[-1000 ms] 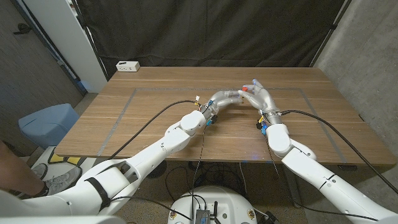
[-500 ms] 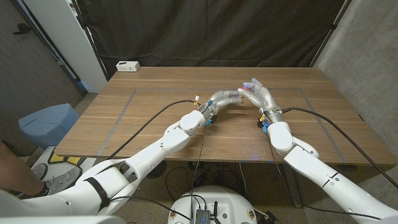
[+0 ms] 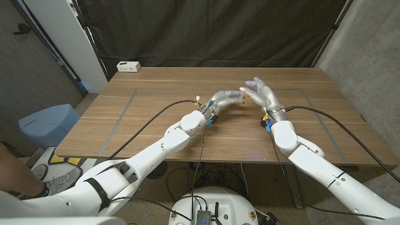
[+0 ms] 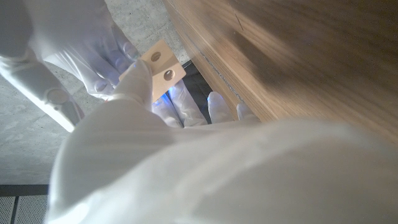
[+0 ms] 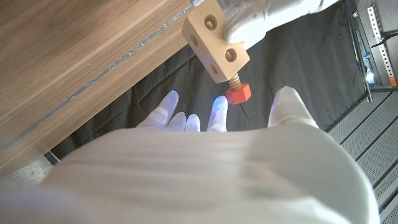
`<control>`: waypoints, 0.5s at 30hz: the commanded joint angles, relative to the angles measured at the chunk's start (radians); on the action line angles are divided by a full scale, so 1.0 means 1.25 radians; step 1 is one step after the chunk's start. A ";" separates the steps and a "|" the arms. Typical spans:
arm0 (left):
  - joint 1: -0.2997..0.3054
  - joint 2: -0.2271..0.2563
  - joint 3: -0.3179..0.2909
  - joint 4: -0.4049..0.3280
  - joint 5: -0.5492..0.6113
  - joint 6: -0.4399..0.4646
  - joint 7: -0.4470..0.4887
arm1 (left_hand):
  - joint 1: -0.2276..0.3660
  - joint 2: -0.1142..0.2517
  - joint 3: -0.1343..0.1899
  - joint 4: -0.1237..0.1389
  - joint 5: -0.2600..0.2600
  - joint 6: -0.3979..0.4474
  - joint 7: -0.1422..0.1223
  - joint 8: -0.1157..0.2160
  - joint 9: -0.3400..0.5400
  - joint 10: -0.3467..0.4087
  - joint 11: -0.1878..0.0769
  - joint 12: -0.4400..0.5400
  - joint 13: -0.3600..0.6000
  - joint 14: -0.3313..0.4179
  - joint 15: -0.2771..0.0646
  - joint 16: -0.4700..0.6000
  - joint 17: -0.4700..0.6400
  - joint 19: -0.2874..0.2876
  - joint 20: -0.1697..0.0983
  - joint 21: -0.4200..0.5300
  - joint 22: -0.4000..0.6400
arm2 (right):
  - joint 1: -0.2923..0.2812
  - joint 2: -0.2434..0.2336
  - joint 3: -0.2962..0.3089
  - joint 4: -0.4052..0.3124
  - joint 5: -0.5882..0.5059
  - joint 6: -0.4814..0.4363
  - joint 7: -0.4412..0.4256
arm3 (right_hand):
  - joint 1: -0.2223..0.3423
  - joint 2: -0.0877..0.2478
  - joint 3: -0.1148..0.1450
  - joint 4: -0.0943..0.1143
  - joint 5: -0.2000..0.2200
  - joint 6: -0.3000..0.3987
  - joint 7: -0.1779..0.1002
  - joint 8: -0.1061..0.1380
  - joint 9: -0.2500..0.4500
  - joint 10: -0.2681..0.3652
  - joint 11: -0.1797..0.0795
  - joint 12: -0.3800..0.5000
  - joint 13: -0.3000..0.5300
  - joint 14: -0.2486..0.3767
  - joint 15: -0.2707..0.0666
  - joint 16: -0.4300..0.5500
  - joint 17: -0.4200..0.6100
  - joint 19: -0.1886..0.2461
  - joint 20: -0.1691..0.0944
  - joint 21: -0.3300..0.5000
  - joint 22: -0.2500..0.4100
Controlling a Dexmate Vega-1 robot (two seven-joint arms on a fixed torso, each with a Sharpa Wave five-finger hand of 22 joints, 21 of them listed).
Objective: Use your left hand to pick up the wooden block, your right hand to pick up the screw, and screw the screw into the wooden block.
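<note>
Left robot hand (image 3: 228,97): raised above the middle of the tabletop (image 3: 156,119), its fingers closed on the wooden block (image 5: 216,40) — the right wrist view shows them (image 5: 261,18) clamped on one end of it.
Wooden block: pale wood, with round holes in its faces; held in the air above the tabletop, between the two hands. In the left wrist view it (image 4: 163,67) shows as a light piece with two holes past the left hand's own fingers.
Screw (image 5: 237,90): red hexagonal head on a tan threaded shaft; the shaft sits in a hole on the block's end face, with some thread showing between head and wood.
Right robot hand (image 3: 260,92): just beside the left one in the head view, fingers apart and holding nothing. In the right wrist view its fingertips (image 5: 217,107) lie close around the red head — I cannot tell whether any of them touches it.
Far left corner of the tabletop: a small white box (image 3: 129,66).
Beside the tabletop, on the robot's left: a blue bin (image 3: 47,124).
</note>
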 commanded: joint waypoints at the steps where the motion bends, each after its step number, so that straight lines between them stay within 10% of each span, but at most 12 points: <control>1: 0.009 0.008 -0.003 -0.014 0.001 -0.002 0.001 | -0.001 0.006 0.004 0.004 0.005 0.024 0.000 0.007 0.003 0.006 -0.002 0.008 0.001 0.009 -0.048 -0.003 0.002 0.002 -0.001 0.002 0.004 | -0.008 -0.032 0.017 -0.041 0.007 -0.024 0.029 | -0.007 -0.001 -0.002 -0.003 0.001 -0.008 0.003 -0.005 -0.001 -0.002 0.002 0.001 0.002 0.000 0.007 0.006 0.001 0.005 0.011 0.008 0.003; 15: 0.019 0.017 -0.006 -0.028 -0.001 0.000 0.002 | 0.000 0.007 0.003 0.004 0.005 0.025 0.000 0.007 0.003 0.006 -0.002 0.007 0.002 0.009 -0.048 -0.003 0.002 0.002 -0.001 0.002 0.004 | -0.011 -0.080 0.039 -0.094 0.018 -0.063 0.074 | 0.002 0.005 0.002 -0.014 0.002 -0.016 0.022 -0.019 -0.003 -0.001 0.018 0.005 0.003 0.009 0.022 0.009 -0.002 0.044 0.014 0.017 0.003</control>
